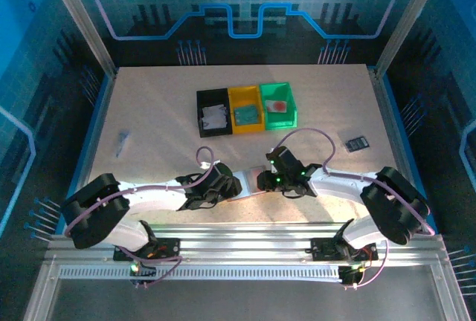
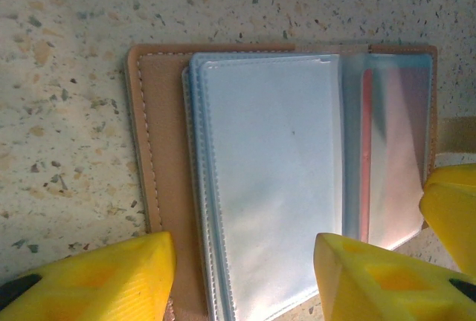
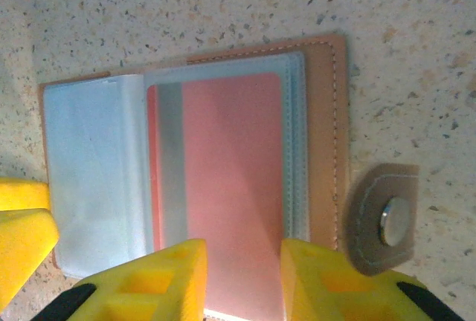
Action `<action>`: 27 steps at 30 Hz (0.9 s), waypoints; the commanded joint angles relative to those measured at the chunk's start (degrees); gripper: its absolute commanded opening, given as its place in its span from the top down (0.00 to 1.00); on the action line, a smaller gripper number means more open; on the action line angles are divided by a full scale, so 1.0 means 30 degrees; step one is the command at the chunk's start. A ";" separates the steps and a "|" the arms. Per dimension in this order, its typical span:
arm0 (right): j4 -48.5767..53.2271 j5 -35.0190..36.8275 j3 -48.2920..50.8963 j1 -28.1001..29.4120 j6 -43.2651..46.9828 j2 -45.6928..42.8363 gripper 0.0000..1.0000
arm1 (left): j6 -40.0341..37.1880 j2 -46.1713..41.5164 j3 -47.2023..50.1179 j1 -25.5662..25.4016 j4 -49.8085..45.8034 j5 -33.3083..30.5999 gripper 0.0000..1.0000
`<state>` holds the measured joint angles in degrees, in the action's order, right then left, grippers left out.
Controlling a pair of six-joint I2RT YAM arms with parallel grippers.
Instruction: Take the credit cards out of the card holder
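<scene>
The card holder (image 3: 327, 113) lies open under the left gripper (image 2: 242, 261) and right gripper (image 3: 244, 261), both half open (holding nothing, I think). The red card (image 3: 230, 187) sits just below the right one. If it sticks, pulling could drag the whole holder along.

Speckled table (image 1: 149, 105) under open card holder (image 1: 258, 182), black bin (image 1: 201, 115), yellow bin (image 1: 232, 107), green bin (image 1: 292, 107), small dark object (image 1: 357, 143)

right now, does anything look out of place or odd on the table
Two things lie loose on the table, away from the bins: a dark item right of them, a pale bluish item far left. Too small to identify. The card holder lies open, undamaged.
</scene>
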<state>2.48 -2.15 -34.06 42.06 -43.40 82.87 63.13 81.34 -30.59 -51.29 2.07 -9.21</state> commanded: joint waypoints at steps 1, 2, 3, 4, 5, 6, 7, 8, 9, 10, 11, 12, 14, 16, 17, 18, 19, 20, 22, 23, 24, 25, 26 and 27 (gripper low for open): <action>-0.0344 -0.0208 0.0306 0.0259 -0.0244 0.0263 0.70 | 0.0426 0.0686 0.0729 -0.0131 -0.0282 0.0475 0.46; -0.0282 -0.0101 0.0310 0.0270 -0.0250 0.0267 0.70 | 0.0412 0.0689 0.0734 -0.0131 -0.0304 0.0491 0.46; -0.0220 0.0037 0.0324 0.0283 -0.0263 0.0267 0.70 | 0.0408 0.0689 0.0723 -0.0131 -0.0272 0.0501 0.46; -0.0101 0.0170 0.0339 0.0276 -0.0287 0.0216 0.70 | 0.0423 0.0694 0.0728 -0.0131 -0.0254 0.0507 0.46; 0.0054 0.0411 0.0339 0.0278 -0.0306 0.0166 0.70 | 0.0430 0.0718 0.0733 -0.0131 -0.0254 0.0520 0.46; 0.0203 0.0662 0.0339 0.0319 -0.0314 0.0068 0.70 | 0.0422 0.0719 0.0716 -0.0131 -0.0244 0.0504 0.46; 0.0325 0.0792 0.0366 0.0305 -0.0310 -0.0036 0.70 | 0.0414 0.0744 0.0693 -0.0131 -0.0249 0.0489 0.46; 0.0420 0.0906 0.0368 0.0348 -0.0283 -0.0098 0.70 | 0.0415 0.0756 0.0714 -0.0131 -0.0199 0.0520 0.46; 0.0487 0.1021 0.0367 0.0360 -0.0265 -0.0192 0.70 | 0.0408 0.0782 0.0702 -0.0131 -0.0180 0.0527 0.46; 0.0517 0.1079 0.0343 0.0401 -0.0218 -0.0229 0.70 | 0.0415 0.0806 0.0704 -0.0131 -0.0140 0.0550 0.46; 0.0637 0.1209 0.0274 0.0480 -0.0181 -0.0238 0.70 | 0.0411 0.0863 0.0694 -0.0131 -0.0143 0.0551 0.46; 0.1010 0.1619 0.0081 0.0635 -0.0076 -0.0260 0.70 | 0.0426 0.0873 0.0675 -0.0131 -0.0127 0.0540 0.46; 0.1575 0.2350 -0.0252 0.1117 0.0182 -0.0362 0.70 | 0.0430 0.0918 0.0671 -0.0133 -0.0074 0.0606 0.48; 0.1776 0.2528 -0.0418 0.1268 0.0232 -0.0374 0.70 | 0.0412 0.0947 0.0665 -0.0131 -0.0028 0.0607 0.48; 0.1774 0.2470 -0.0452 0.1277 0.0242 -0.0334 0.70 | 0.0430 0.0977 0.0675 -0.0138 -0.0028 0.0628 0.48; 0.1830 0.2482 -0.0515 0.1272 0.0233 -0.0291 0.70 | 0.0430 0.0962 0.0663 -0.0131 -0.0027 0.0641 0.48; 0.1878 0.2529 -0.0552 0.1302 0.0253 -0.0239 0.70 | 0.0414 0.0969 0.0672 -0.0131 -0.0004 0.0645 0.48; 0.1919 0.2531 -0.0580 0.1322 0.0252 -0.0201 0.70 | 0.0422 0.0973 0.0654 -0.0131 -0.0014 0.0639 0.48; 0.1948 0.2637 -0.0543 0.1325 0.0173 -0.0159 0.70 | 0.0429 0.0925 0.0674 -0.0145 -0.0032 0.0649 0.48; 0.2038 0.2715 -0.0589 0.1345 0.0173 -0.0194 0.70 | 0.0429 0.0909 0.0679 -0.0131 -0.0041 0.0639 0.48; 0.2099 0.2837 -0.0576 0.1392 0.0211 -0.0280 0.70 | 0.0426 0.0910 0.0671 -0.0131 -0.0045 0.0653 0.48; 0.2099 0.2948 -0.0531 0.1422 0.0209 -0.0422 0.70 | 0.0380 0.0896 0.0688 -0.0131 -0.0094 0.0639 0.48; 0.2073 0.2970 -0.0488 0.1434 0.0224 -0.0529 0.69 | 0.0394 0.0916 0.0686 -0.0131 -0.0078 0.0637 0.48; 0.2099 0.3000 -0.0497 0.1390 0.0270 -0.0635 0.69 | 0.0388 0.0902 0.0682 -0.0131 -0.0081 0.0639 0.48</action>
<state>6.07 4.58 -34.63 45.47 -43.29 82.21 63.16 82.04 -30.46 -51.29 3.49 -9.19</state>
